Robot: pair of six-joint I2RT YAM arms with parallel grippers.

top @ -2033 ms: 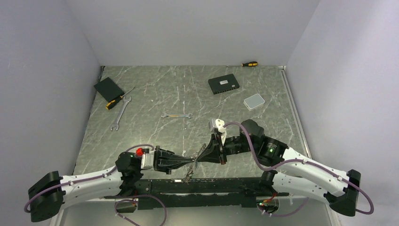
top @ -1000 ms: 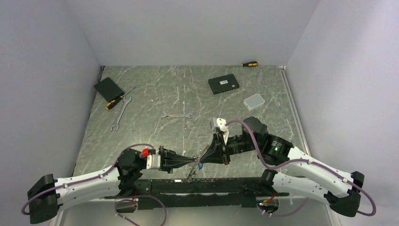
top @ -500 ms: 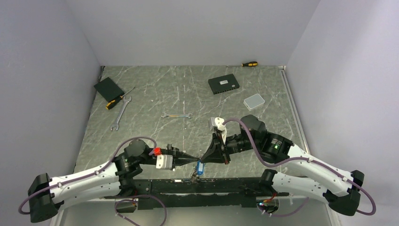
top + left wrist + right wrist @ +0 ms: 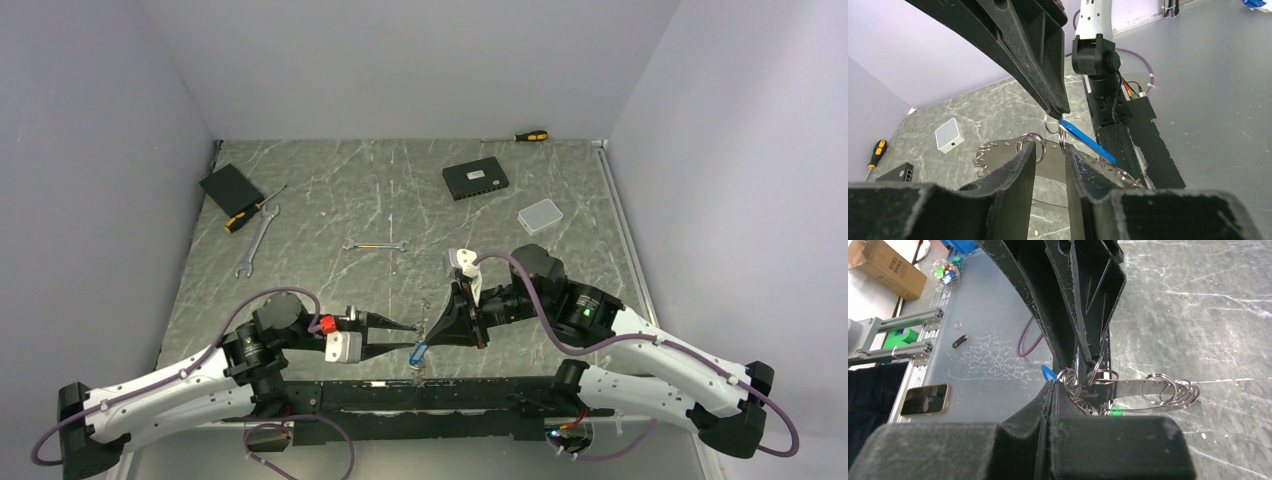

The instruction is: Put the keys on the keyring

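Your right gripper [image 4: 1061, 109] is clenched on the small ring of the blue-tagged key [image 4: 1086, 141], and the tag slants down from the tips toward the near edge. Your left gripper [image 4: 1050, 152] stands parted just above the keyring [image 4: 1130, 386]. The keyring hangs in the air with its long axis running inward from that edge.

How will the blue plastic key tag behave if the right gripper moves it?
The blue plastic key tag hangs loosely from a small wire ring pinched by the right gripper, so it will probably swing. It looks thin and light, so likely little load.
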